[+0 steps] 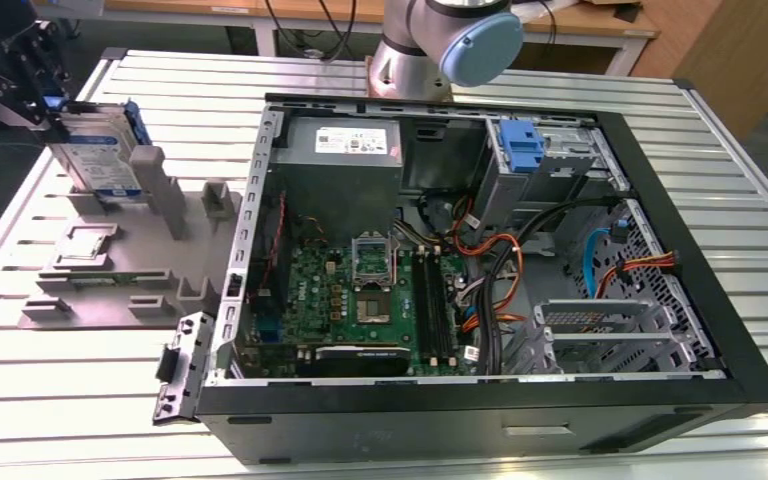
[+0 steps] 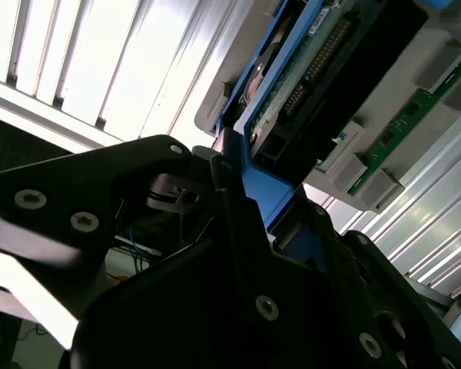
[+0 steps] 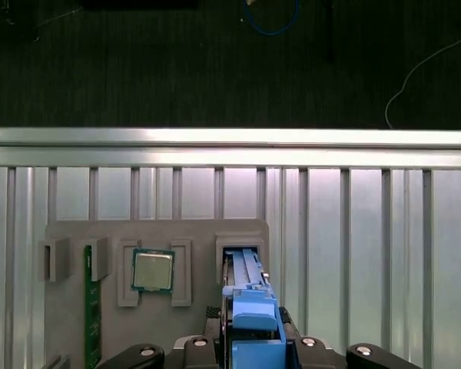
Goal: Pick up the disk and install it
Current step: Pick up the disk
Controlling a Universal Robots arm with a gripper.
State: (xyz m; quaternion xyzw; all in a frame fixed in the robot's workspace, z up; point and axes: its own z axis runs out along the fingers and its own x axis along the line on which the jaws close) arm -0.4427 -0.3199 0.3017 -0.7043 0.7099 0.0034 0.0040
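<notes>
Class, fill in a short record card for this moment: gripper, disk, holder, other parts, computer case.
gripper: shut on the disk, at its blue-railed edge
disk position: upright on edge at its slot in the grey holder, not in the case
holder also carries: processor chip, green circuit strip
computer case: open, lying on its side, to the exterior view's right of the holder

at the exterior view's upper left, the disk [image 1: 101, 155] is grey with a white-and-blue printed label and blue rails; the gripper [image 1: 40, 95] is black. fixture tray [image 1: 117, 300] plain grey, table [image 1: 77, 400] silver with ribbed slats, computer case [image 1: 491, 415] black, motherboard [image 1: 357, 300] green, cables [image 1: 507, 262] orange.
</notes>
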